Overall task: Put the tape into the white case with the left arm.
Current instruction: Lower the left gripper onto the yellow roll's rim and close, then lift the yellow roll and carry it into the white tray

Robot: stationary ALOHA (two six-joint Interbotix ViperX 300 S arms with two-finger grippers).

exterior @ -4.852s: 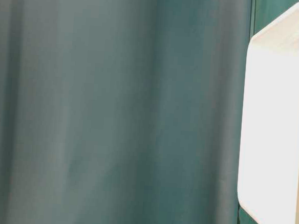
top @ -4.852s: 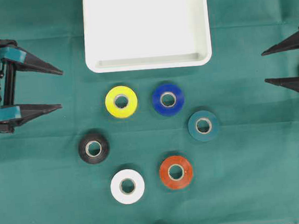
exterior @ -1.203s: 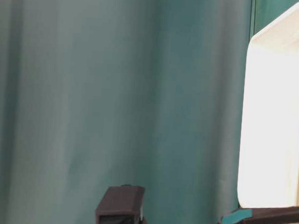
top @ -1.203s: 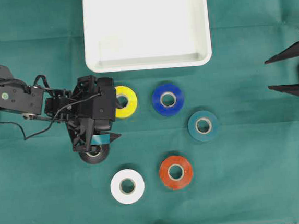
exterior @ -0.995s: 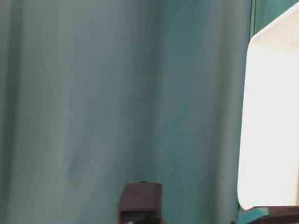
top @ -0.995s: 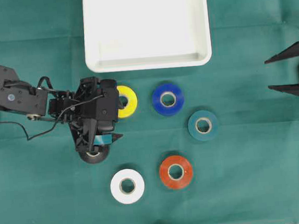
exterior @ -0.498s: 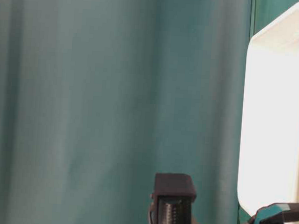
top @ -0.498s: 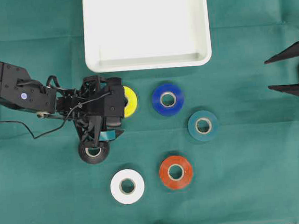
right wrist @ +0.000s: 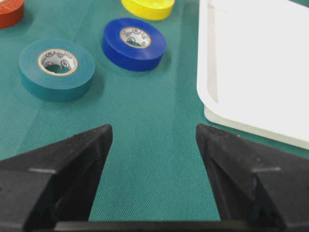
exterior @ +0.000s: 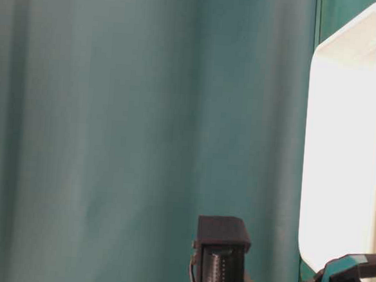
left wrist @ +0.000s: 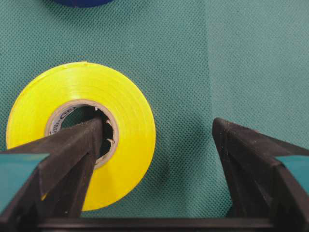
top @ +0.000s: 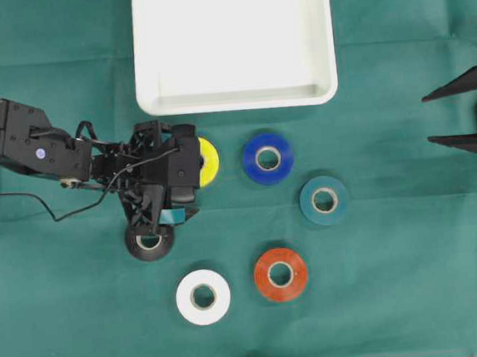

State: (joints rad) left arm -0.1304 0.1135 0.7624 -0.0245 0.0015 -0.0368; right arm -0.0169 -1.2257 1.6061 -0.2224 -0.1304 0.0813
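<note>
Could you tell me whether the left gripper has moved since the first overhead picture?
Yes. The left gripper has travelled rightward from the mat's left edge to the yellow tape roll, below the white case, which stayed put.

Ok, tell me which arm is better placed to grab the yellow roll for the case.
Left. The left gripper already straddles the yellow tape, one finger in the core, the other outside the roll's wall, jaws apart. The right gripper sits open at the table's right edge, away from every roll.
</note>
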